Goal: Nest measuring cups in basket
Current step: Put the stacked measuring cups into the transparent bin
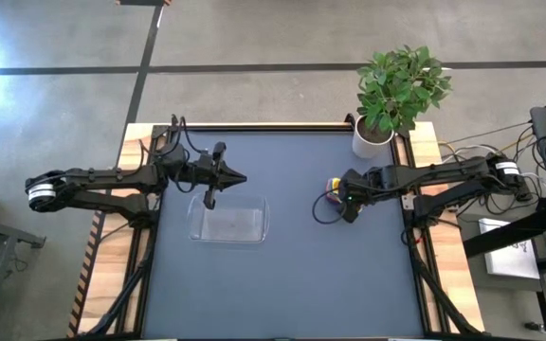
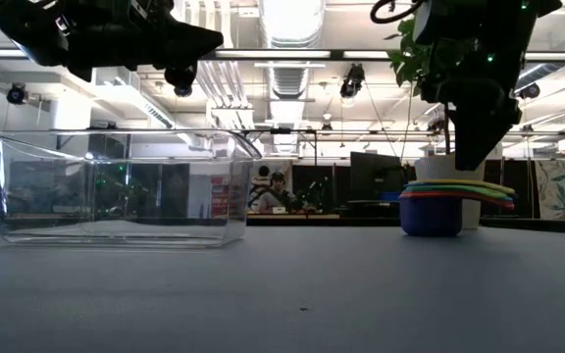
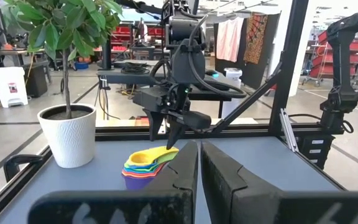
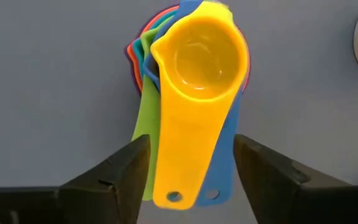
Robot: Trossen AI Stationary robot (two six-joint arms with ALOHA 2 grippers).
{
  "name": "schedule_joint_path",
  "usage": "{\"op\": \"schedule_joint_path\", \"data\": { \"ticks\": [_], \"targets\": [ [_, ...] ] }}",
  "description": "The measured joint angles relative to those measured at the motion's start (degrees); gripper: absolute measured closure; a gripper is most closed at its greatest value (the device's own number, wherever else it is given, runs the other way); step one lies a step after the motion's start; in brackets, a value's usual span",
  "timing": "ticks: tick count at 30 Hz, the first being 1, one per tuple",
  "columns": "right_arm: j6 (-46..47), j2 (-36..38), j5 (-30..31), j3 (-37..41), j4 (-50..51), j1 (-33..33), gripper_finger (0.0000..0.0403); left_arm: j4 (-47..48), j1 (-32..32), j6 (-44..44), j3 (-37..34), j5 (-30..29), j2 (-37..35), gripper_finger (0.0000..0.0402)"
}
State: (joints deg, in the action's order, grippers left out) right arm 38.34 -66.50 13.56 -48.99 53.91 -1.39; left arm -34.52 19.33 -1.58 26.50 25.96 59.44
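- Seven measuring cups (image 4: 194, 81) is the task's count, but only yellow, blue, green, orange, red and a purple base can be picked out in the nested stack; teal cannot be confirmed.
- Right gripper (image 4: 191, 165) hangs directly over the stack's handles, its fingers (image 4: 114, 177) parted to either side of the yellow handle and holding nothing. The handles fan out rather than lying flush, so a closure here is likely to catch only the top one or two and lift them clear of the rest.
- Yellow cup (image 4: 201, 59) sits loose on top; a pinch on its handle tip could tilt it and spill it off the stack.
- Stack stands on the counter (image 1: 282, 275) near the white plant pot (image 1: 373, 142), well apart from the basket (image 1: 227, 221), which is empty. The carry is long, and a slack grip risks a drop on the way.
- Left gripper (image 1: 238, 177) hovers high above the basket's far rim, fingers fully closed and empty. An arriving right arm could collide with it.
- Basket is light and clear; a knock from either arm would probably slide it.
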Motion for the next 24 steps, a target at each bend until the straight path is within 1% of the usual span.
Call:
{"op": "schedule_joint_path", "data": {
  "ticks": [7, 14, 19, 24],
  "targets": [
    [1.3, 0.0, -0.1, 0.0, 0.4, 0.0, 0.0148, 0.1, 0.0, 0.0, 0.0, 0.0, 0.0, 0.0400],
    [0.5, 0.8, -0.7, 1.0, 0.2, -0.8, 0.0125, 0.7, -0.2, 0.0, -0.1, 0.0, 0.0, 0.0400],
    [-3.4, 3.1, -6.2, 4.0, -7.2, -3.5, 0.0104, 1.5, -1.2, 0.0, -0.1, 0.1, 0.0, 0.0400],
    [-6.0, 4.0, -7.6, 5.3, -7.6, -5.5, 0.0076, 2.2, -1.7, 0.0, -0.1, 0.1, 0.0, 0.0400]
  ]
}}
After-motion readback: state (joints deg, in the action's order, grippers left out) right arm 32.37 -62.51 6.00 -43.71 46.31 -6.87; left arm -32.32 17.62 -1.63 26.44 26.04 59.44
